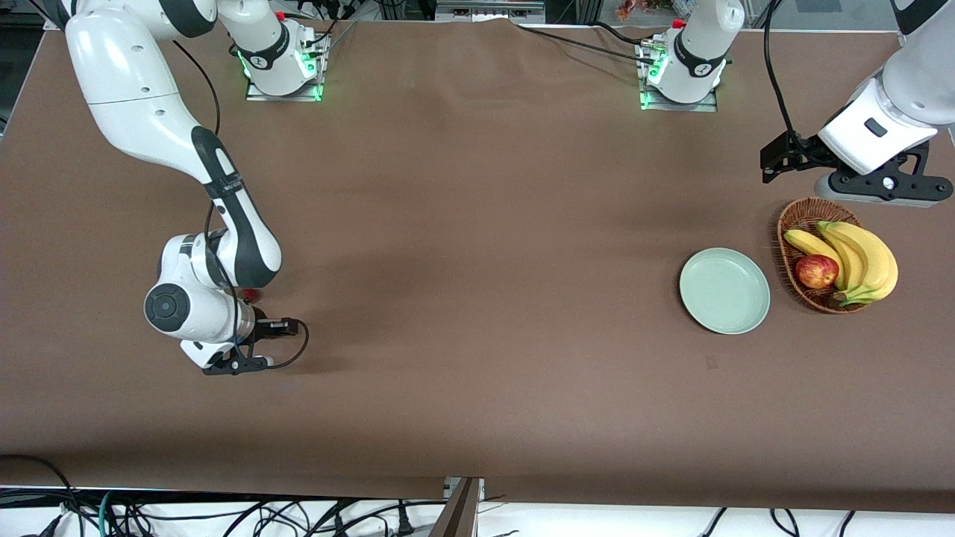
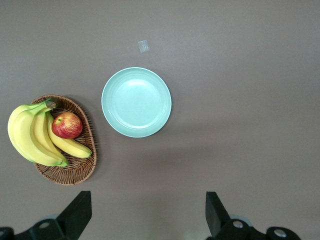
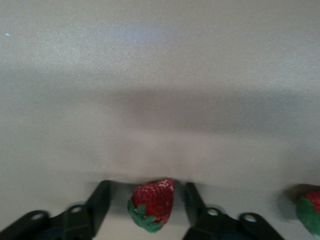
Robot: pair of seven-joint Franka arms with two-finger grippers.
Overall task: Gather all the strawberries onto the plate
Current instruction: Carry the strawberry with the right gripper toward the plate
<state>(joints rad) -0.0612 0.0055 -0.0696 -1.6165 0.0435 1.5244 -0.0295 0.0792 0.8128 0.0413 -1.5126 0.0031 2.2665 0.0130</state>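
front view looks down high; left wrist shares its plate point(image 1: 724, 291); right wrist perhaps nearest.

strawberry point(image 3: 151, 202) between right end effector point(image 3: 145, 205) fingers point(image 3: 100, 200)

A matt brown cloth covers the table point(image 1: 477, 224), the basket point(image 2: 80, 170) is rough wicker, the plate point(image 2: 136, 102) smooth.

Strawberry point(image 3: 151, 202): red, green cap, on table betw right gripper's fingers. 2nd strawberry point(image 3: 311, 210) beside it, partly seen. Plate point(image 1: 724, 290): mint, empty, beside basket.
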